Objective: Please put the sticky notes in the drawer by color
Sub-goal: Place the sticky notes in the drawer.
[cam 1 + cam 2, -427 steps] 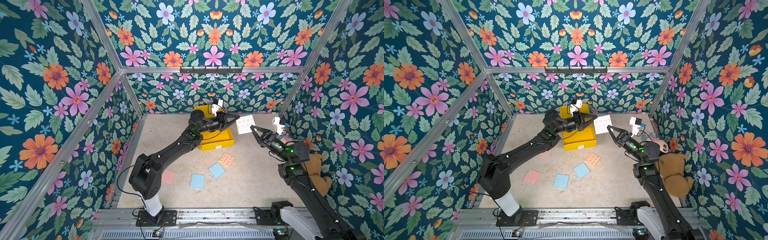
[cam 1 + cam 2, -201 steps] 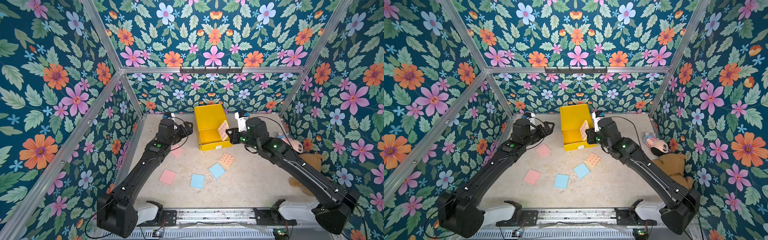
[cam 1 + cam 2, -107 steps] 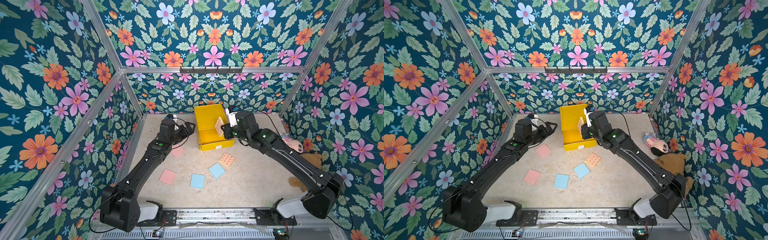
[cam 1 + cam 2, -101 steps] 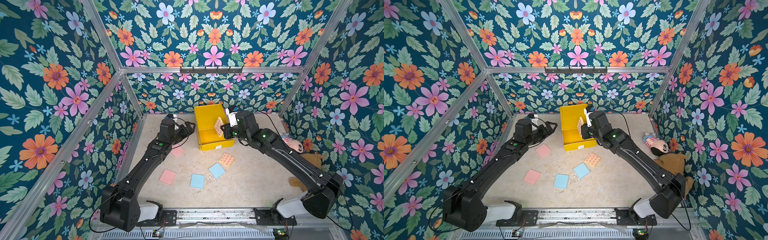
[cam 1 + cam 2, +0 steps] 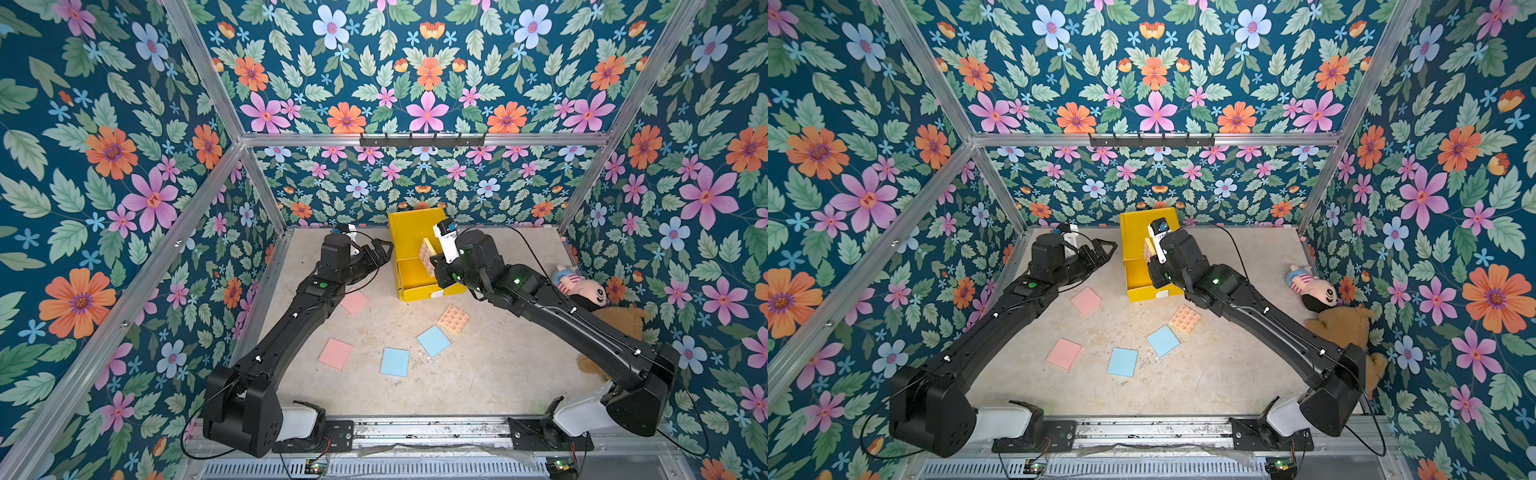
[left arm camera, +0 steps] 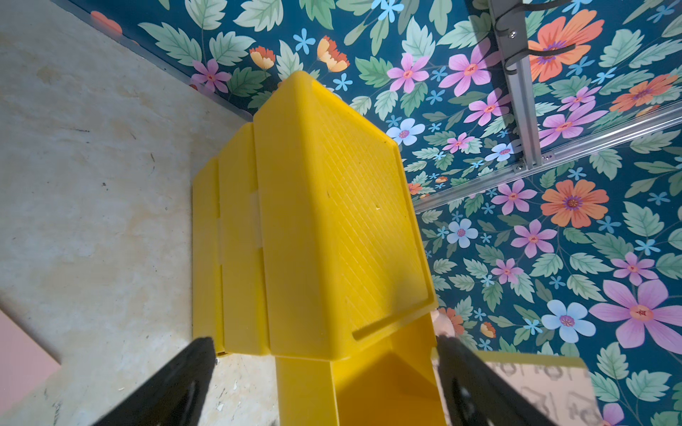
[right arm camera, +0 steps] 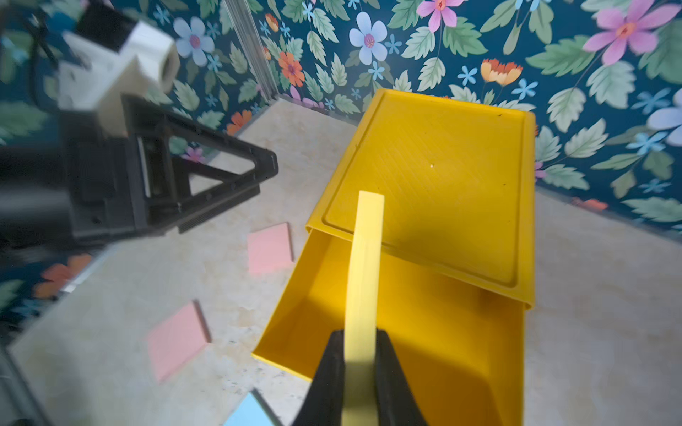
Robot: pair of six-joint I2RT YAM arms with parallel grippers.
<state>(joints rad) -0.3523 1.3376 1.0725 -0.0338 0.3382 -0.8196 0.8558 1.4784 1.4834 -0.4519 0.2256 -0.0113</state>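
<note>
**Sticky notes and drawer, seen from above and from both wrists.** A yellow-orange patterned sticky note (image 7: pixel 363 258) stands on edge. The right claw (image 7: pixel 360 343) is closed narrowly on its lower end, pinching it between both fingers. In both top views this held note (image 5: pixel 427 257) hangs just above the pulled-out top drawer (image 5: pixel 415 276) of the yellow drawer unit (image 5: pixel 415 226). The unit sits at the upper centre of the frame, close to the back wall.

Five more notes lie flat on the worktop (image 5: pixel 478 374):
- A second patterned note (image 5: pixel 454 319) lies below the open drawer's front, right of centre.
- A light blue note (image 5: pixel 433 340) lies just beside it.
- Another light blue note (image 5: pixel 395 362) lies lower, at centre.
- One pink note (image 5: pixel 354 302) lies left of the drawer unit, just beside the left arm.
- The other pink note (image 5: pixel 336 353) lies below it, at lower left of centre.

The left claw (image 5: pixel 380 253) is spread wide and holds nothing. It hovers just left of the drawer unit with its fingers pointing toward it.

At the right edge of the worktop lie a striped doll (image 5: pixel 582 286) and a brown teddy bear (image 5: pixel 619 324), the bear partly hidden behind the right arm.
</note>
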